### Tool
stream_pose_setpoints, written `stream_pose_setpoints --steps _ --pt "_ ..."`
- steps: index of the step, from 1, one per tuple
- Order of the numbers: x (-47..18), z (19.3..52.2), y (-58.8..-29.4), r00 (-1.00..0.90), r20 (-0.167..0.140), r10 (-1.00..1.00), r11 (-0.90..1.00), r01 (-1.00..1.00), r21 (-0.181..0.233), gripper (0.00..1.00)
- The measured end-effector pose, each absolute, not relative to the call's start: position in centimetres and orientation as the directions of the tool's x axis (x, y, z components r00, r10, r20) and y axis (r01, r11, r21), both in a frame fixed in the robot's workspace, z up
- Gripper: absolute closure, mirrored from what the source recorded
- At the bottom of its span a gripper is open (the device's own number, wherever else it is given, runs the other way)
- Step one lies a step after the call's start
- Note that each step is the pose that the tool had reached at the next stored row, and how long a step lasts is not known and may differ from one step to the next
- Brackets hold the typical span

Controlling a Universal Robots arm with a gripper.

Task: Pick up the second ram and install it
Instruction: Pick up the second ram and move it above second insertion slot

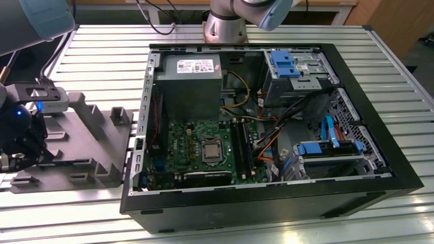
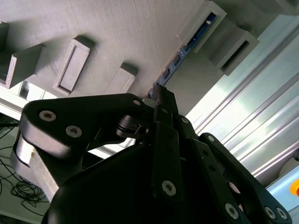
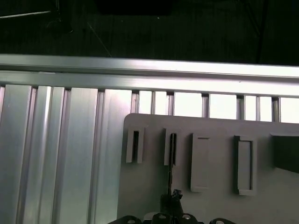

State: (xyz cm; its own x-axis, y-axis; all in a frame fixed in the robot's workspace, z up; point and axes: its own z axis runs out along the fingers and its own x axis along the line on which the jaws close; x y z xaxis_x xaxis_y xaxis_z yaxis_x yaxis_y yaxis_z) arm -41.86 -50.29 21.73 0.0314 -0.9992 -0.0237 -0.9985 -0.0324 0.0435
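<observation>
Gripper [image 2: 161, 95] low over the grey holder [image 2: 117, 28], its 2 black fingers [image 2: 164, 140] drawn together at the tips and clamped on the near end of the second ram [image 2: 180, 53]. The ram stands on edge, thin and dark with blue showing at its far end, and sits down in a narrow slot of the holder. In the first wrist view the gripper [image 3: 174, 198] meets the ram [image 3: 171, 172] as a fine dark line that runs into the 2nd raised pocket in from the holder's [image 3: 149, 186] rounded corner; the neighbouring pockets in that row look bare. The holder lies flat on the ribbed aluminium table [image 3: 70, 140]. In the exterior view the gripper [image 1: 27, 150] is at the far left edge, over the holder [image 1: 95, 137], well apart from the open computer case [image 1: 271, 203] lying on its side on the table [image 1: 101, 51] toward the exterior view's right. Inside the case: green motherboard [image 1: 186, 142], long black memory slots [image 1: 243, 145] just beside the processor socket [image 1: 211, 151], grey power supply [image 1: 190, 81] beyond the board, blue drive latches [image 1: 285, 63] at the far corner. Cannot tell whether a slot holds a board.
</observation>
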Motion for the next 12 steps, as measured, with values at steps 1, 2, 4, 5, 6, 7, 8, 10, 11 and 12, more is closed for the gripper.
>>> stream_pose_setpoints --steps 1,2,4,5,6,7,8,10,11,12 --pt "-41.9 21.71 -50.29 0.031 -0.024 -0.999 -0.032 -0.999 0.044 0.89" --pt "-41.94 21.68 -50.28 0.031 -0.024 -0.999 -0.032 -0.999 0.043 0.89" --pt "-42.04 21.65 -50.28 0.031 -0.024 -0.999 -0.032 -0.999 0.043 0.89" --pt "-42.08 21.62 -50.28 0.031 -0.024 -0.999 -0.032 -0.999 0.043 0.89" --pt "-42.12 21.59 -50.28 0.031 -0.024 -0.999 -0.032 -0.999 0.043 0.89" --pt "-42.15 21.55 -50.28 0.031 -0.024 -0.999 -0.032 -0.999 0.043 0.89" --pt "-42.16 21.5 -50.29 0.031 -0.024 -0.999 -0.032 -0.999 0.043 0.89" --pt "-42.18 21.44 -50.29 0.031 -0.024 -0.999 -0.032 -0.999 0.043 0.89" --pt "-42.18 21.43 -50.28 0.031 -0.023 -0.999 -0.032 -0.999 0.043 0.89" --pt "-42.18 21.43 -50.29 0.031 -0.023 -0.999 -0.032 -0.999 0.043 0.89"
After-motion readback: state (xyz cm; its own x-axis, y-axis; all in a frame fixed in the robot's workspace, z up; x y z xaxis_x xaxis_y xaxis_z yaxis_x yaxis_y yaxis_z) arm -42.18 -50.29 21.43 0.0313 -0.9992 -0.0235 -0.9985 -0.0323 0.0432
